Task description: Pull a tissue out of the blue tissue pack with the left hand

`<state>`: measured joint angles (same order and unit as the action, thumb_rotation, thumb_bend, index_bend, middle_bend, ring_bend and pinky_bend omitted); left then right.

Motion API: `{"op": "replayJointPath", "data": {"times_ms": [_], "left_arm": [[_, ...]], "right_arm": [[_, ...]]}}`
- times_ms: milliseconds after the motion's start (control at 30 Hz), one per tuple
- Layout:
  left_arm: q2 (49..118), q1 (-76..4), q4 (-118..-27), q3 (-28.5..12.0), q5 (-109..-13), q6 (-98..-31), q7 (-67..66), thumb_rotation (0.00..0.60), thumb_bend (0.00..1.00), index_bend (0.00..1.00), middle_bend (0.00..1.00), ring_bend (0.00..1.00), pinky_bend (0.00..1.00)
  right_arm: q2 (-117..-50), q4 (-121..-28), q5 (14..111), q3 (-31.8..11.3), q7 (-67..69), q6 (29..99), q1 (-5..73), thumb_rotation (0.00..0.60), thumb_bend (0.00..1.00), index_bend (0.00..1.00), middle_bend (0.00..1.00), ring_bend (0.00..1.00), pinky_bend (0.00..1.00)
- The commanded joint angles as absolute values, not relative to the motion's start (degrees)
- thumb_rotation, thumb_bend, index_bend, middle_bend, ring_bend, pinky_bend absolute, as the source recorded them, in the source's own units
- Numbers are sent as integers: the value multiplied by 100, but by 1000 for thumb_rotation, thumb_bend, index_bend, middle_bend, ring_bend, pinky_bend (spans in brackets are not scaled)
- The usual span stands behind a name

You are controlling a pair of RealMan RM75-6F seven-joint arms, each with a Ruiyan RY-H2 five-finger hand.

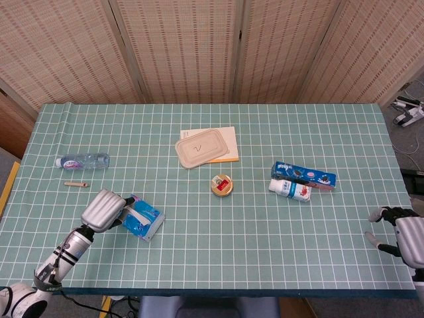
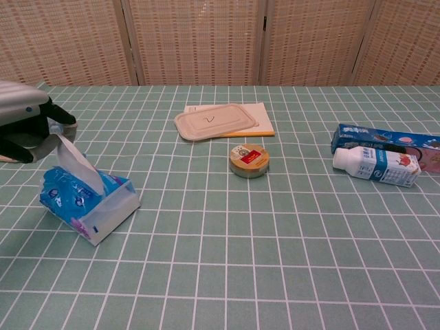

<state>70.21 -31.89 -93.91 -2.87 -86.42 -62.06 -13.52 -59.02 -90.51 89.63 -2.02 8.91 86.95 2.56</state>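
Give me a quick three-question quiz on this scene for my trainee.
1. True or false: the left hand pinches a tissue partly out of the pack.
2. What lies nearest the tin? A) water bottle B) tray C) pen
3. Fill in: the right hand holds ____.

Key: 1 true; 2 B; 3 nothing.

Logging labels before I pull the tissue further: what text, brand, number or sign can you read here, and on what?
"V"-like handwritten mark: on the food container lid.
Blue tissue pack: print too blurred to read.
Round tin, milk bottle, blue cookie box, water bottle: labels too small to read.
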Motion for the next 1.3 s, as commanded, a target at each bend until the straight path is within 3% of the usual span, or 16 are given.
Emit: {"op": "replayJointPath", "data": {"times_ms": [33,533,833,1000,1067,1133,1200,1300], "left_arm": [[6844,-3151,-9607,-302,-8758,-6363,-1255,600,667,711,1000,1000,1000],[6012,-3147,-10578,-923,-8493,-6892,-1096,600,667,713,1000,1000,1000],[6056,-3438,-10807,-1330,-8148,-6797,-1086,600,667,706,1000,1000,1000],[6279,-3582,-10705,-1357,-8056,-6680,-1153,600,650,588,998,1000,1000],[6348,-3614,-10660,-1334,-8035,-6651,-1240,600,533,476,993,996,1000],[6381,-3629,-10636,-1313,-7976,-6621,-1358,600,255,280,985,986,1000],[6429,-3635,-10631,-1308,-7875,-6624,-1504,600,139,166,980,979,1000],[6484,-3610,-10631,-1288,-7758,-6678,-1688,600,73,43,976,975,1000]], "right_arm": [[-5901,-9049,8966,-200,897,8699,254,600,166,494,508,443,467],[-5896,-9034,8997,-189,933,8710,252,600,166,494,508,442,467],[-5903,-9047,9001,-181,887,8676,269,600,166,494,508,443,467],[-5900,-9034,8989,-186,914,8672,272,600,166,494,508,443,467],[-5897,-9027,8986,-186,925,8665,275,600,166,494,508,443,467],[-5896,-9026,8988,-184,928,8658,279,600,166,494,508,443,467],[-5897,-9027,8991,-182,920,8649,284,600,166,494,508,443,467],[-5900,-9031,9001,-175,904,8641,288,600,166,494,508,443,467]]}}
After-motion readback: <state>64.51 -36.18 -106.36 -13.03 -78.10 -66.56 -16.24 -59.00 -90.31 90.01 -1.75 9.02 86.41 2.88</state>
